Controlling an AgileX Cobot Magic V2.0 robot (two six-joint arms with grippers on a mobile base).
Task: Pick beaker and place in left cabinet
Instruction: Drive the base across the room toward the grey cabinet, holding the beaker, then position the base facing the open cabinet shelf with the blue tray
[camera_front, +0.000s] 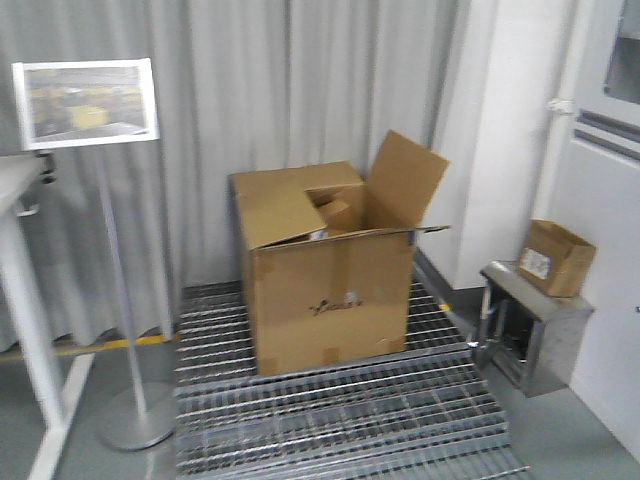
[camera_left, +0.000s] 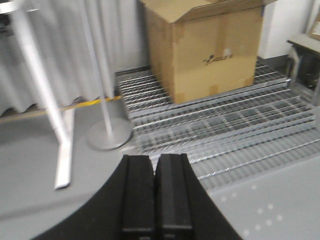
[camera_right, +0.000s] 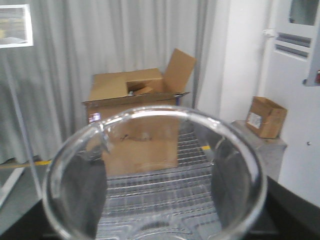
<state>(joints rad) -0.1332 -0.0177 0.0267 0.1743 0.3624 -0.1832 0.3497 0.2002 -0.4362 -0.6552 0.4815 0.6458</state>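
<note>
Right wrist view: beaker (camera_right: 152, 170) clamped upright in right gripper (camera_right: 156, 200); left gripper (camera_left: 155, 195) pressed together, empty. Left cabinet not visible, so hold beaker level and grip firm until it's found

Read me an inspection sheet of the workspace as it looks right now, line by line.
Surface: metal grating on a grey floor.
Job's things: beaker held by the right tool; left cabinet not in view.
Clutter: large open cardboard box, small box on a steel stand, sign stand.
Grippers: left tool shut, empty; right tool shut on the beaker.
Cables: nothing seen.
Surroundings: grey curtain, white door.
</note>
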